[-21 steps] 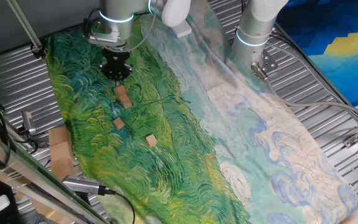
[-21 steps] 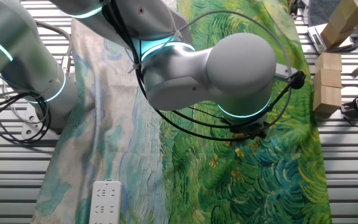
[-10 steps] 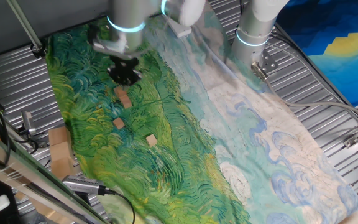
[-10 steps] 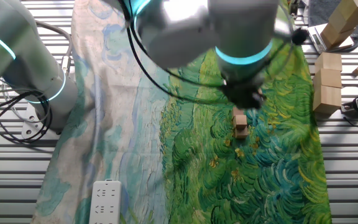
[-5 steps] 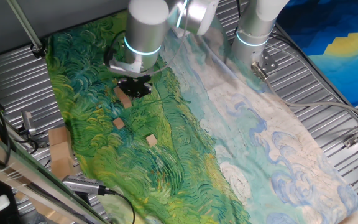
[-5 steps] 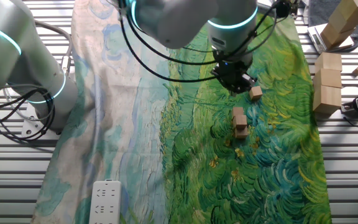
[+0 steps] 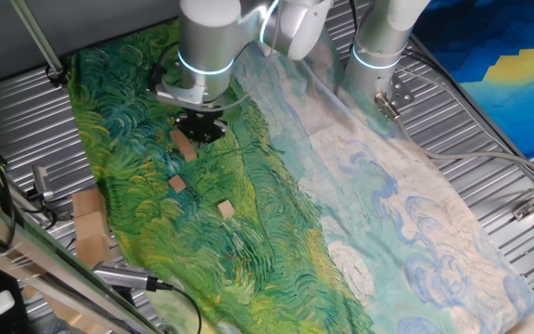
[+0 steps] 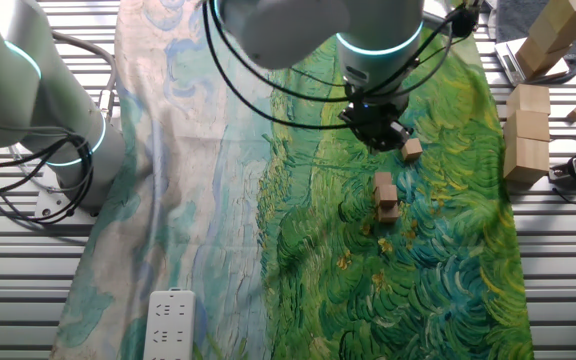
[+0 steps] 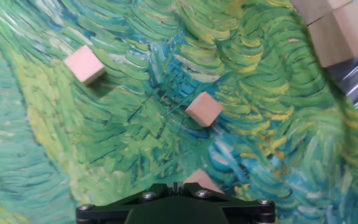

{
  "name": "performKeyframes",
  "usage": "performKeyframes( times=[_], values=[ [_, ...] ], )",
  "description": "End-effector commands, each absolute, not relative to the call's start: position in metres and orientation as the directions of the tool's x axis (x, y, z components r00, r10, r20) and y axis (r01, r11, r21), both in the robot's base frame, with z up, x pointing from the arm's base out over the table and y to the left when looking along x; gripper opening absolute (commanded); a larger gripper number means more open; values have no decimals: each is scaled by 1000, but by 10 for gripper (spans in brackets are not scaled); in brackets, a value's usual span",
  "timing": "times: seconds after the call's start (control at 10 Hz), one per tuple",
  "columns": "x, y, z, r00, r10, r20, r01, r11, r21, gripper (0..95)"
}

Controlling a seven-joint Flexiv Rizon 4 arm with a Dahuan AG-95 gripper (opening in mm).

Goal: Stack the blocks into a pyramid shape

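1. One fixed view: the gripper (image 7: 200,128) hangs over the green cloth (image 7: 137,121); its jaws' state is hidden. Blocks (image 7: 184,146) just left, two nearer.
2. Other fixed view: stacked blocks right.
3. Hand view: no legible writing.

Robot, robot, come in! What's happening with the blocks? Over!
Gripper above green cloth, open or shut unclear. Three blocks touching; loose block and another apart. Small pyramid standing. Nothing blocking them.
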State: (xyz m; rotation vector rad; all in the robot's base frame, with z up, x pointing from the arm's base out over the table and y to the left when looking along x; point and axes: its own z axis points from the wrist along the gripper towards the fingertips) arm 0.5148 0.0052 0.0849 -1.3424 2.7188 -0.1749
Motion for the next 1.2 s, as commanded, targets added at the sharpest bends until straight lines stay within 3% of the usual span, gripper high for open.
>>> performKeyframes(
  times=[0.1,0.5,0.9,1.1,1.2],
  values=[
    [515,6,84,-501,-865,24,-854,489,-176,0],
    [515,6,84,-365,-929,54,-921,352,-170,0],
    [515,6,84,-370,-927,58,-921,358,-154,0],
    [515,6,84,-430,-902,38,-902,428,-55,0],
    [515,6,84,-428,-903,35,-903,426,-52,0]
  ],
)
